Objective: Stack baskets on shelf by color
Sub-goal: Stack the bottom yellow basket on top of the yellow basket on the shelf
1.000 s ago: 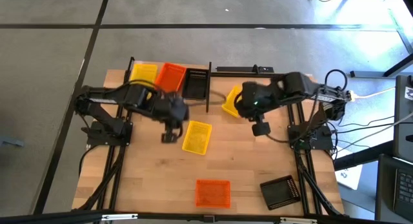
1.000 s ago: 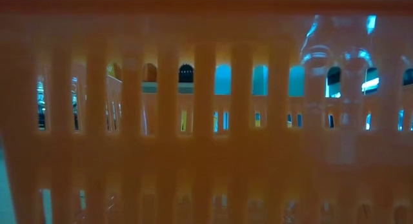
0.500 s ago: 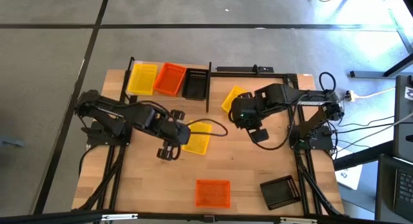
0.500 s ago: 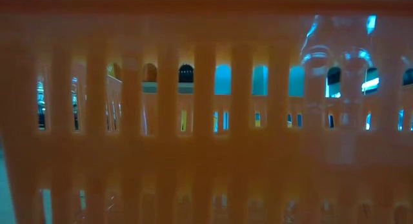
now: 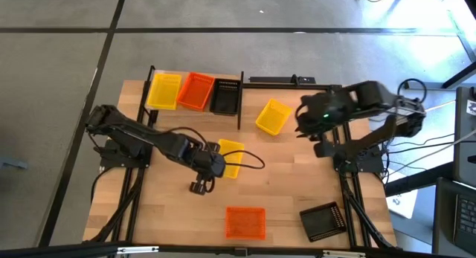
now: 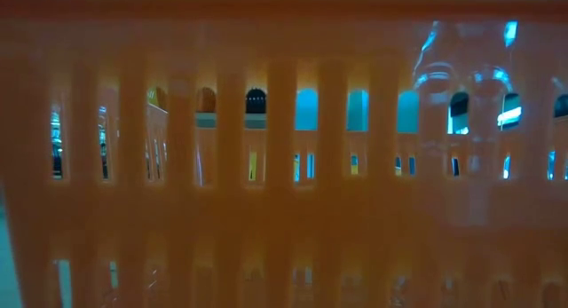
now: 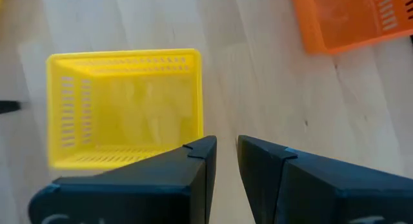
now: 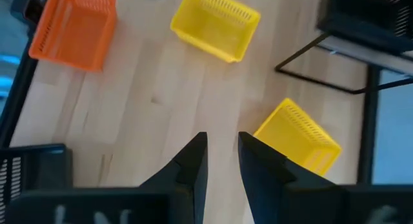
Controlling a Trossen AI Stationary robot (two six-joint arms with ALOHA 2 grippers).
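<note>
Shelf: the shelf (image 5: pixel 195 71), a black bar rack, stands at the far left part of the table (image 5: pixel 275 191); its three bays hold, side by side, a yellow basket on the shelf (image 5: pixel 163 91), an orange basket on the shelf (image 5: pixel 195 91) and a black basket on the shelf (image 5: pixel 225 97).
Loose yellow baskets: a middle yellow basket (image 5: pixel 230 157) lies on the table just beside the left arm's wrist; a far yellow basket (image 5: pixel 273 117) sits tilted near the shelf's right end, well apart from the first.
Loose orange basket: the near orange basket (image 5: pixel 245 222) lies at the table's near edge; its slotted wall fills the whole low view, so only bits of things beyond can be made out there through the slots.
Loose black basket: the near black basket (image 5: pixel 323 221) lies turned at an angle at the near right corner.
Left claw: the left claw (image 7: pixel 221 161) is over bare wood just past the near side of the middle yellow basket, empty, its fingers drawn almost together with a thin gap between them.
Right claw: the right claw (image 8: pixel 222 161) is raised over the table's right side near the arm's base, empty, fingers nearly together with a narrow gap; its wrist view looks down on both loose yellow baskets and the near orange basket.
</note>
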